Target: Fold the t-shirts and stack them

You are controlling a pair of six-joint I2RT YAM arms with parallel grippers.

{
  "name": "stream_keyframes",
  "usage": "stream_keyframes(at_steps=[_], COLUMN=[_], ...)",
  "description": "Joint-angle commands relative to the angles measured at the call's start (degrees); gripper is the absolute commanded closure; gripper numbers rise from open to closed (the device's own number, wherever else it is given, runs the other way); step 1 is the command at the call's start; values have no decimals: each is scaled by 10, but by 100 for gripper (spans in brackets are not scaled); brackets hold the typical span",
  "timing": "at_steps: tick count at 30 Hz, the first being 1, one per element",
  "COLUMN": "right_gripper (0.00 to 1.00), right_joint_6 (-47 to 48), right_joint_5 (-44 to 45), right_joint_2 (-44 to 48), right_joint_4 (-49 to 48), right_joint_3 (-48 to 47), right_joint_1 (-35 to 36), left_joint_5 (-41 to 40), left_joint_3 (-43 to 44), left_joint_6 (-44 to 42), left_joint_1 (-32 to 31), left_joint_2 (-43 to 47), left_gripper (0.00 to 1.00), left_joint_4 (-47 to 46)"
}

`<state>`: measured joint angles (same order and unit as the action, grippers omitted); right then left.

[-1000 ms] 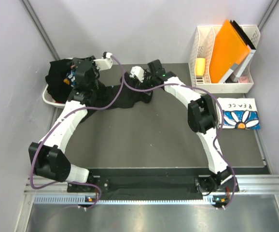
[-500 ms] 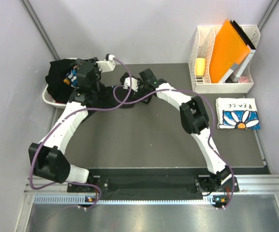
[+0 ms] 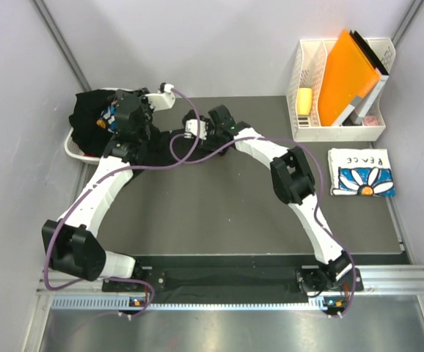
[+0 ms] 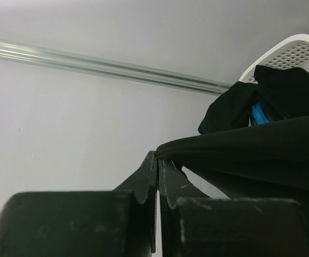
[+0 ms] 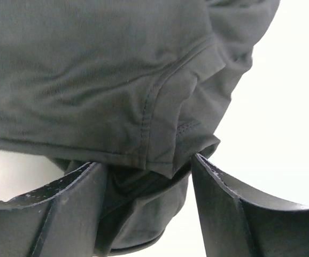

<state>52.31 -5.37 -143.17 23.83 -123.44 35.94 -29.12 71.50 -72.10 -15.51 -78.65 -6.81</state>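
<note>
Grey table mat (image 3: 219, 213) carries the work. Black t-shirt (image 3: 159, 141) hangs from the raised left gripper beside the white laundry basket (image 3: 71, 147) at the far left down onto the mat. The folded white tee (image 3: 362, 173) lies well apart at the right and marks the likely stack location. Left gripper (image 4: 157, 160) is clenched on a bunched edge of the black t-shirt. Right gripper (image 5: 148, 163) stands released, its fingers (image 5: 63, 214) straddling a stitched hem. Close the right fingers on a single layer at the seam. Then draw both grippers apart evenly so that the cloth spreads flat, free of the basket.
</note>
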Motion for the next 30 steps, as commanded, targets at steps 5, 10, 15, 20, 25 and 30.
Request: stream_keyframes(at_steps=[5, 10, 15, 20, 25, 30], right_gripper=[90, 100, 100, 100, 100, 100], right_joint_6=[56, 57, 34, 17, 10, 45], right_joint_5=[40, 77, 76, 83, 104, 101], right_joint_2=[9, 11, 75, 158, 221, 293], right_joint_4=[-72, -64, -53, -59, -58, -26], right_joint_3=[8, 21, 83, 154, 214, 277], right_joint_1=[26, 18, -15, -61, -101, -124], left_joint_5=[3, 2, 7, 9, 17, 36], left_joint_3=[0, 4, -11, -24, -25, -22], left_joint_6=[13, 13, 12, 21, 36, 45], left_joint_1=[0, 0, 0, 0, 0, 0], left_joint_2=[17, 14, 20, 22, 21, 24], left_gripper=[100, 100, 100, 100, 100, 100], left_joint_4=[-31, -29, -32, -35, -20, 20])
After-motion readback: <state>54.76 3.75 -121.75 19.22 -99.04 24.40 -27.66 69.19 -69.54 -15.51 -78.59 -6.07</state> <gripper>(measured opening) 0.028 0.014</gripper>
